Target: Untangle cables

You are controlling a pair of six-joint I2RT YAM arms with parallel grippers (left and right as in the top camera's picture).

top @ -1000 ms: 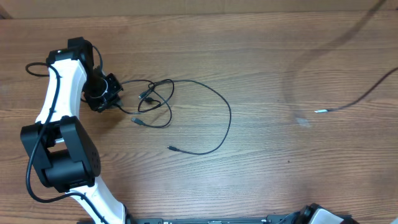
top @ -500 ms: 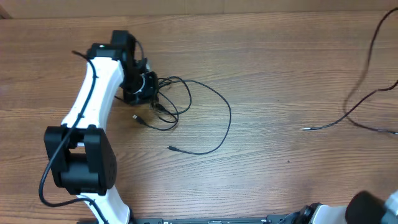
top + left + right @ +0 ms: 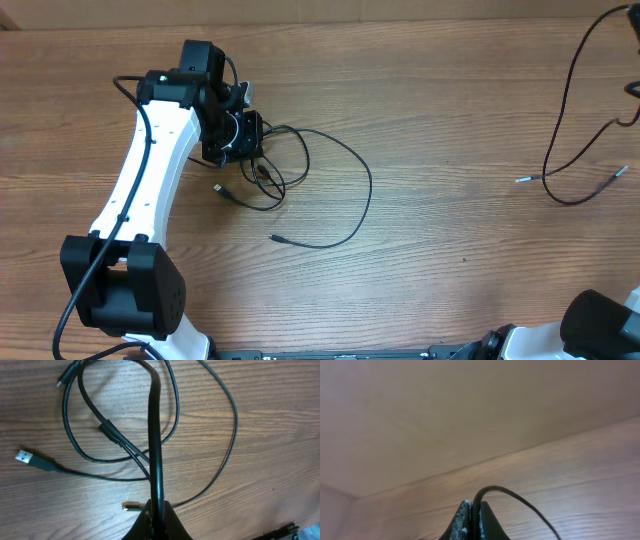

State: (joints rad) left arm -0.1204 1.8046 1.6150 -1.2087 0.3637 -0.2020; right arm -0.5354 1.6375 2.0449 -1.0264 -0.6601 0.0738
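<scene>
arm, left: white-shelled left arm (image 3: 150,170) now reaches up and to the right; a second ago it sat further left, off the knot's left side.
left claw: black left claw (image 3: 157,511) is pinched tight on one black strand (image 3: 154,435), which runs straight away from it in the wrist view; no gap shows between the fingers.
knot: knot of thin black cords (image 3: 262,172) lies on the brown wooden table (image 3: 430,90), with the left claw held well above it. its small loops look more bunched than a second ago, pushed together rather than spread.
plugs: silvery flat plug (image 3: 23,456) lies free at the knot's lower left; small dark plug end (image 3: 275,238) rests apart, below the knot.
wide loop: long thin black loop (image 3: 368,185) sweeps out to the right of the knot, unmoved over the last second.
lifted cord: separate thin black cord (image 3: 562,110), far right and well apart from the knot, now hangs from beyond the top corner of the overhead view with its silvery tips (image 3: 520,180) low by the table; a second ago it was a blur in motion.
right claw: right claw (image 3: 472,517) is closed flat on that cord, which arches out from between the fingers.
meaning: one cord looks pulled clear already and the knot remains. judging by the bunching, the left pull should go away from the loops, not into them.
</scene>
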